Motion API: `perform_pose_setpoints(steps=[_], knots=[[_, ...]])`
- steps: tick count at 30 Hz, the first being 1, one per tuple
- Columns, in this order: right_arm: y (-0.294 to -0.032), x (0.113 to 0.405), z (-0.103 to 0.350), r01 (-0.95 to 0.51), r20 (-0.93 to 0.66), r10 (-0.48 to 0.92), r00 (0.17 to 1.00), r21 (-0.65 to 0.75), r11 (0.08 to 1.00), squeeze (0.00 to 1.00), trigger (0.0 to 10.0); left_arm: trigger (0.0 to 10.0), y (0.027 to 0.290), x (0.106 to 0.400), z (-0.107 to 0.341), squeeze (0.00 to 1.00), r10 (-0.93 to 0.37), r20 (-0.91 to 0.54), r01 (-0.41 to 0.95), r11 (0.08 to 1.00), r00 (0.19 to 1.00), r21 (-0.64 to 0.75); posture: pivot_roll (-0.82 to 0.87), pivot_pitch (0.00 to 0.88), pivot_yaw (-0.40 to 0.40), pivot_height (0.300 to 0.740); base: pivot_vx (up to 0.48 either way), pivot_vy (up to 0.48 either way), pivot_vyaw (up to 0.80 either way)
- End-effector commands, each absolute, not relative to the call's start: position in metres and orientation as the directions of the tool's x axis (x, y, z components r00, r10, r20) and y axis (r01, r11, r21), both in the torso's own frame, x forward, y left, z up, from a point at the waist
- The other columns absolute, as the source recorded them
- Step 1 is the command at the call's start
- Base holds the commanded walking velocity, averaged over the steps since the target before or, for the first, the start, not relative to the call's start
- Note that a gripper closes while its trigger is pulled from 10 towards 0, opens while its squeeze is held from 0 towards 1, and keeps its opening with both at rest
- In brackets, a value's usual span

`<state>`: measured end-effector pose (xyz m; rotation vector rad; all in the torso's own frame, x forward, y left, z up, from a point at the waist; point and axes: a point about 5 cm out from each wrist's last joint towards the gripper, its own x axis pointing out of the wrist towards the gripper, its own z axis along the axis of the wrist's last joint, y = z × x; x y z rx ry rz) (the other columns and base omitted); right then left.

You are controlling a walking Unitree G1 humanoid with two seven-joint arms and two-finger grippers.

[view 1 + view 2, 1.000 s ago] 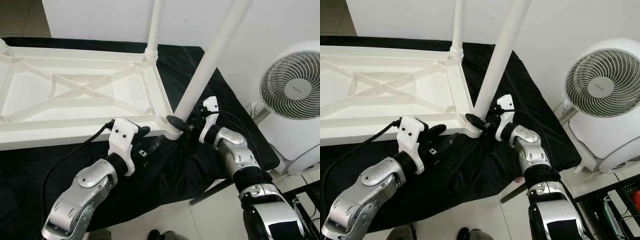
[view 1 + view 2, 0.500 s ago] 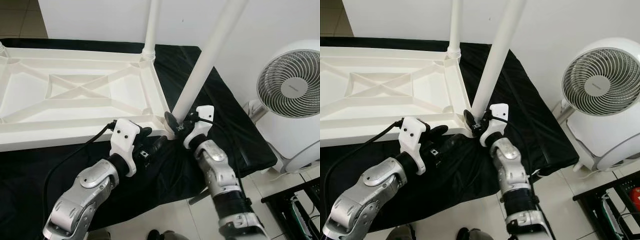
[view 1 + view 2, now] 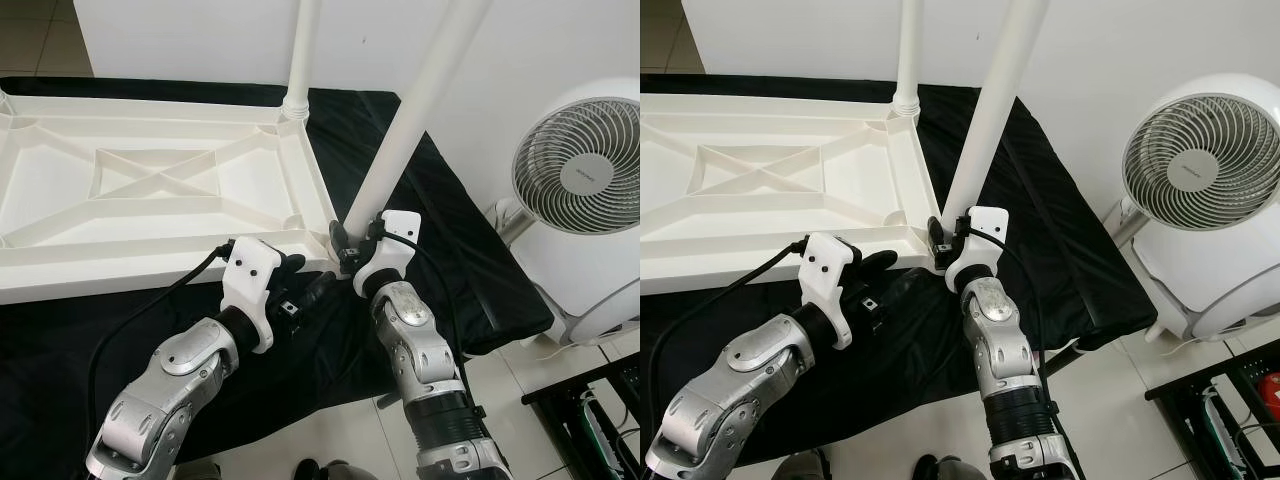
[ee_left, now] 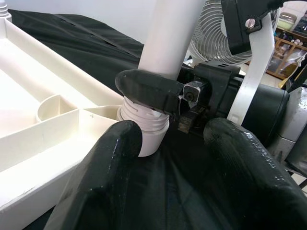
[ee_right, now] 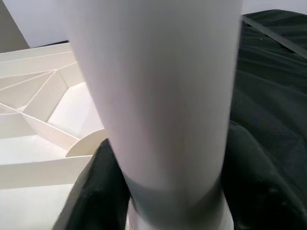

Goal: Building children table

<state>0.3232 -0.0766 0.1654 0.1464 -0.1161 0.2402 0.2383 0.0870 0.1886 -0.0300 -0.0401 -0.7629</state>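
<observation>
Two legs stand up from the upturned white tabletop (image 3: 150,190), which lies ribs-up on black cloth (image 3: 440,230). Head views: near leg (image 3: 410,110) rises from the near right corner socket, long axis leaning up and right; far leg (image 3: 302,50) stands straighter at the far corner. Right gripper (image 3: 345,245) clamps the near leg's base, directly ahead of it. Left gripper (image 3: 300,290) hovers just beside that corner, below the edge. White fan (image 3: 585,170) well apart, right.

Left wrist view: left fingers (image 4: 110,167) spread, holding nothing; threaded collar (image 4: 144,124) sits atop the socket, probably not fully seated.

Right wrist view: leg smooth, glossy white, between both fingers (image 5: 96,187).
</observation>
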Motion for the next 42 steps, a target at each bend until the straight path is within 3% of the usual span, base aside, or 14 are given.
perform_pose_setpoints(steps=[1,2,3,5,6,7,8,19,26,33,34,36,37,42], knots=[[-0.076,0.319,0.155,-0.223,0.086,0.212,0.974,0.162,0.961,0.87,10.0,10.0,0.081,0.234,0.188,0.00,-0.736,0.044,0.737,0.676,0.676,-0.019,0.15,0.167,-0.161,0.740,0.000,0.000,0.00],[-0.076,0.319,0.155,-0.223,0.086,0.212,0.974,0.162,0.961,0.87,10.0,10.0,0.081,0.234,0.188,0.00,-0.736,0.044,0.737,0.676,0.676,-0.019,0.15,0.167,-0.161,0.740,0.000,0.000,0.00],[-0.078,0.319,0.157,-0.248,0.102,0.234,0.967,0.159,0.956,1.00,10.0,10.0,0.082,0.234,0.189,0.00,-0.734,0.045,0.735,0.677,0.677,-0.017,0.16,0.172,-0.160,0.740,0.000,0.000,0.00],[-0.081,0.319,0.159,-0.284,0.115,0.268,0.956,0.156,0.946,1.00,10.0,10.0,0.082,0.235,0.190,0.00,-0.733,0.046,0.734,0.679,0.679,-0.016,0.16,0.172,-0.160,0.740,0.000,0.000,0.00],[-0.085,0.320,0.161,-0.338,0.127,0.320,0.939,0.149,0.929,0.48,10.0,10.0,0.083,0.235,0.190,0.00,-0.732,0.048,0.733,0.680,0.680,-0.014,0.16,0.171,-0.157,0.740,0.000,0.000,0.00],[-0.085,0.320,0.161,-0.338,0.127,0.320,0.939,0.149,0.929,0.48,10.0,10.0,0.083,0.235,0.190,0.00,-0.732,0.048,0.733,0.680,0.680,-0.014,0.16,0.171,-0.157,0.740,0.000,0.000,0.00],[-0.089,0.322,0.164,-0.388,0.138,0.370,0.919,0.132,0.912,0.00,10.0,10.0,0.083,0.236,0.191,0.00,-0.731,0.049,0.732,0.681,0.681,-0.013,0.16,0.169,-0.155,0.740,0.000,0.000,0.00],[-0.114,0.342,0.175,-0.642,0.088,0.644,0.760,-0.056,0.765,0.00,10.0,10.0,0.086,0.238,0.193,0.00,-0.721,0.053,0.722,0.692,0.691,-0.004,0.18,0.165,-0.149,0.740,0.000,0.000,0.00],[-0.103,0.352,0.180,-0.765,0.062,0.774,0.631,-0.120,0.633,0.00,10.0,10.0,0.089,0.240,0.195,0.00,-0.711,0.057,0.712,0.703,0.701,0.009,0.22,0.152,-0.141,0.740,0.000,0.000,0.00],[-0.097,0.355,0.179,-0.802,0.047,0.811,0.583,-0.126,0.584,0.00,10.0,10.0,0.090,0.240,0.197,0.00,-0.706,0.062,0.707,0.708,0.706,0.013,0.24,0.147,-0.140,0.740,0.000,0.000,0.00],[-0.096,0.355,0.177,-0.825,0.029,0.833,0.553,-0.124,0.552,0.00,4.5,10.0,0.090,0.239,0.197,0.00,-0.705,0.062,0.705,0.709,0.707,0.016,0.25,0.146,-0.144,0.740,0.000,0.000,0.00],[-0.095,0.355,0.175,-0.841,0.016,0.848,0.530,-0.121,0.528,0.00,4.1,10.0,0.090,0.239,0.198,0.00,-0.704,0.062,0.704,0.710,0.708,0.018,0.25,0.146,-0.144,0.740,0.000,0.000,0.00],[-0.098,0.355,0.171,-0.861,-0.008,0.867,0.499,-0.116,0.495,0.00,0.0,10.0,0.091,0.238,0.198,0.00,-0.702,0.061,0.702,0.712,0.710,0.019,0.25,0.146,-0.144,0.740,0.000,0.000,0.00],[-0.106,0.353,0.165,-0.874,-0.036,0.877,0.479,-0.109,0.473,0.00,0.0,10.0,0.091,0.238,0.198,0.00,-0.700,0.061,0.700,0.714,0.712,0.018,0.25,0.146,-0.144,0.740,0.000,0.000,0.00]])
